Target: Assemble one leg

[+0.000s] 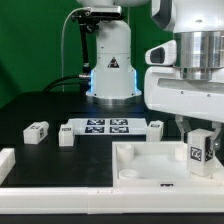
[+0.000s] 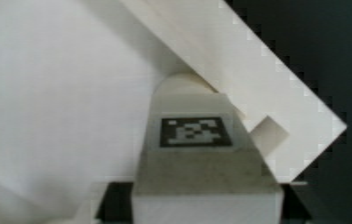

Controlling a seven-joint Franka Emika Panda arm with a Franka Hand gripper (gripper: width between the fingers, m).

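Exterior view: nearest the bench's front edge lies the white panel [image 1: 140,168]. Over its corner at the exterior view's right, the gripper [image 1: 198,136] grasps the leg [image 1: 197,152] upright. Farther back, toward mid-bench, the marker board [image 1: 105,126] lies flanked by spare blocks [image 1: 66,134].

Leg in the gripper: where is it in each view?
Exterior view: leg at the exterior view's right, in the gripper, over a corner of the white panel.
Wrist view: leg fills the middle, its tag facing the camera.
Shared landmark: the white panel beneath the leg.
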